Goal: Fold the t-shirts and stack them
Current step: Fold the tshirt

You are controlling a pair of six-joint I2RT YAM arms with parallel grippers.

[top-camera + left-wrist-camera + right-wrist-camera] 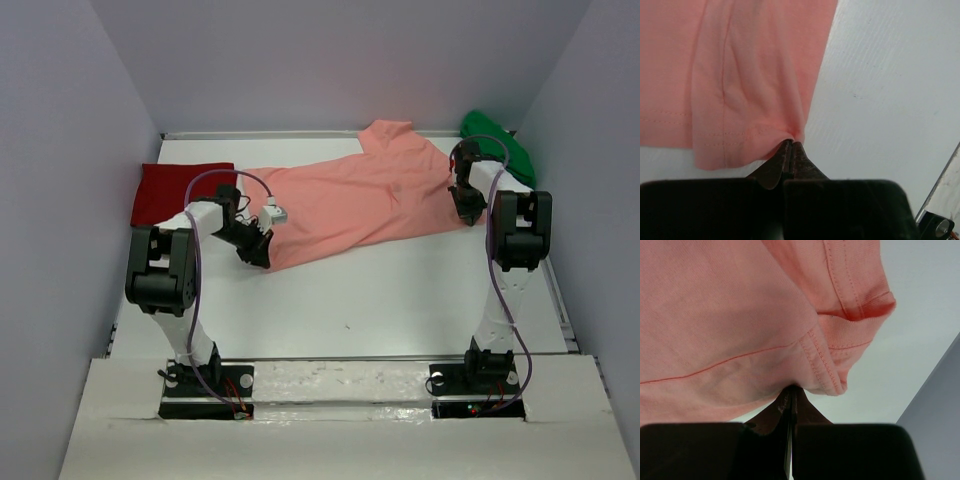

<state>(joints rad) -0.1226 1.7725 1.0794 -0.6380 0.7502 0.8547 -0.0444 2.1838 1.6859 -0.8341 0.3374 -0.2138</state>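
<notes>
While the left claw (pixel 791 145) and right claw (pixel 790 390) each clamp the salmon-pink shirt (pixel 360 195), it lies spread near the desk's (pixel 380 300) far edge.
Left grip: hem corner. Right grip: a stitched edge. Red shirt (pixel 170 192): far left corner; green shirt (pixel 497 138): far right corner.

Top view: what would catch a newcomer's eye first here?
The salmon-pink shirt sprawls diagonally across the table, pinched at its near-left hem by the left gripper and at its right edge by the right gripper, both shut on cloth. A deep red shirt lies flat at the far left; a green shirt is bunched in the far right corner.
</notes>
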